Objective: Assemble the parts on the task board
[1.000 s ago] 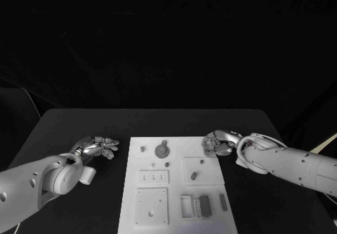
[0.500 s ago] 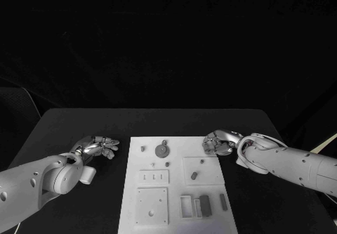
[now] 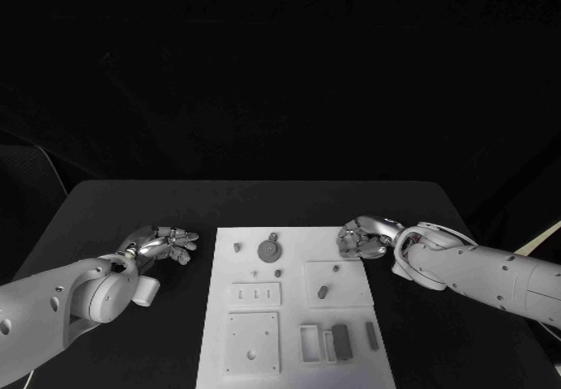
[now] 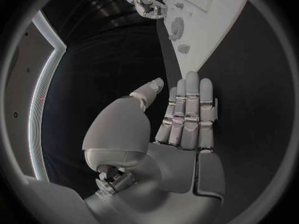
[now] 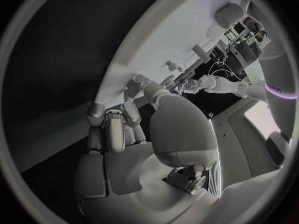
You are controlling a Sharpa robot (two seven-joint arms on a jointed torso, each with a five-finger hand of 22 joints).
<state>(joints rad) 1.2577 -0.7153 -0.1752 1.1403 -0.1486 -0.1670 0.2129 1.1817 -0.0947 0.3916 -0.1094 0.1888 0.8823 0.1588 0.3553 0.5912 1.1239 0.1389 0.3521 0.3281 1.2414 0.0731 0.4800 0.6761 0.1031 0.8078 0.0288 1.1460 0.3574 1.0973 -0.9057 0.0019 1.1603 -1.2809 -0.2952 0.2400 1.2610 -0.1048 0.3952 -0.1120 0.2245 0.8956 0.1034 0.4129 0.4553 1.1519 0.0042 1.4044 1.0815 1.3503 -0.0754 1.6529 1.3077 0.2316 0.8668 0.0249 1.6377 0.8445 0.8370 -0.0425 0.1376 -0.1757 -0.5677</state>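
The white task board (image 3: 293,316) lies in the middle of the black table. On its far part sit a round grey disc (image 3: 271,249) and small grey parts (image 3: 238,247), (image 3: 323,292). Darker block parts (image 3: 341,340) stand near its front right corner. My right hand (image 3: 362,237) rests at the board's far right edge with its fingers curled in; nothing shows in them (image 5: 124,129). My left hand (image 3: 158,243) lies on the table just left of the board, palm turned sideways, fingers partly bent and holding nothing (image 4: 187,119). The left wrist view also shows the board (image 4: 212,15) and the disc (image 4: 176,27).
Square white plates are set in the board: one with slots (image 3: 255,293), one near the front left (image 3: 253,344), one on the right (image 3: 339,284). Bare black table (image 3: 140,211) lies on both sides and beyond the board.
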